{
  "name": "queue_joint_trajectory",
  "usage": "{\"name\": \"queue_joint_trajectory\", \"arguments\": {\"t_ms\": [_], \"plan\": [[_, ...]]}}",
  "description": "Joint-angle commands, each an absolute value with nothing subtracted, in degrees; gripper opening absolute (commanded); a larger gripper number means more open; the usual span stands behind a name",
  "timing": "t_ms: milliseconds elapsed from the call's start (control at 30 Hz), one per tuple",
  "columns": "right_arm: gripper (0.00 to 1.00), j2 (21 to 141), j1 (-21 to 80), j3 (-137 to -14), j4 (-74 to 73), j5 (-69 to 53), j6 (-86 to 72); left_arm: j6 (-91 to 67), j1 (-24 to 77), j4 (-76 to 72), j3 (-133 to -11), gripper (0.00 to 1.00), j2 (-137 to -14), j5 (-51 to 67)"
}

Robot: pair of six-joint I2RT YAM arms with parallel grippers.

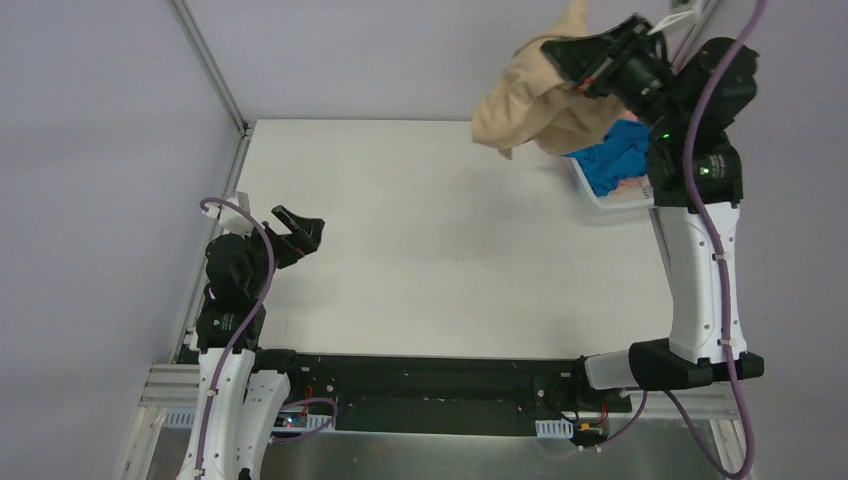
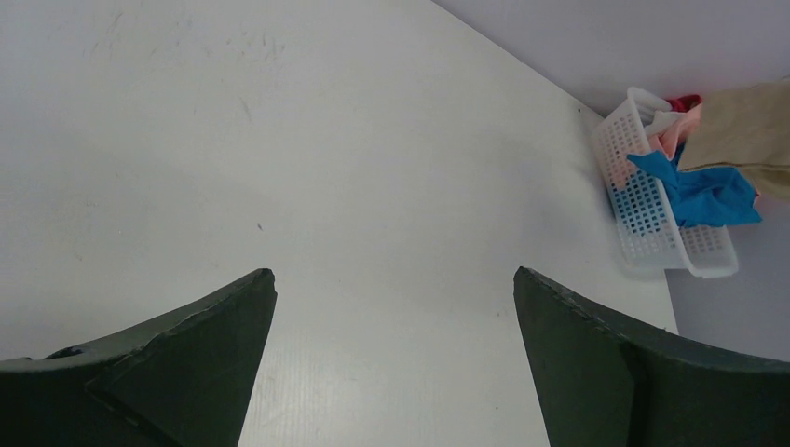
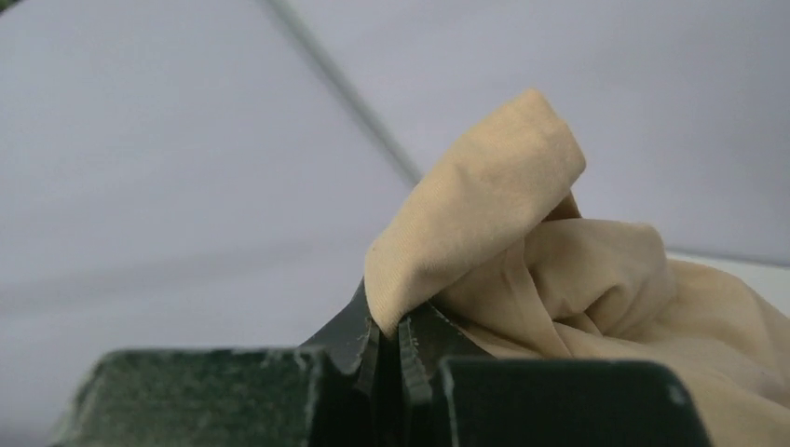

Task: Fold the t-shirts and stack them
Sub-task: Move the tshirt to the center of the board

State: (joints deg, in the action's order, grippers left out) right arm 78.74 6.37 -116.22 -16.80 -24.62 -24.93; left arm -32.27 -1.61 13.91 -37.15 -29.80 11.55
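You are at the first step: getting a shirt out of the basket. Your right gripper [image 1: 572, 52] is clenched on a fold of the soft tan cloth t-shirt [image 1: 520, 110]. The shirt hangs bunched in the air over the far right corner of the white table [image 1: 430, 250], just beside and partly above the white plastic lattice basket [image 1: 592, 196]. A crumpled bright blue t-shirt [image 1: 615, 160] lies in that basket, with a salmon pink t-shirt [image 1: 632, 186] showing under it. Nothing lies folded or stacked, so I judge the task barely begun.

The next move calls for carrying the tan shirt to the bare middle of the table and spreading it flat. You will likely want the left gripper [image 1: 296, 230] for that. It is released, with the jaws wide apart, at the near left and well apart from any cloth. Take care that the hanging cloth does not drag the blue shirt out.

The right wrist view alone shows the hold. A doubled fold is pinched between the shut fingertips close to its edge, so it could slip. The left wrist view shows the basket's side wall and a red t-shirt [image 2: 687, 100] at its far end, which the overhead view does not show. Only the overhead view shows both arms.
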Motion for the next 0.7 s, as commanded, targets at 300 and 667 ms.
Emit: {"name": "queue_joint_trajectory", "arguments": {"t_ms": [300,667], "plan": [[0.03,75.0,25.2,-92.9,-20.5,-26.8,-12.5,-42.3,-2.2,20.8,-36.7,1.00,-30.6,-2.6],[0.99,78.0,24.0,-70.9,-26.2,32.0,-14.0,-46.4,-2.1,28.2,-35.1,1.00,-38.0,-2.4]]}}
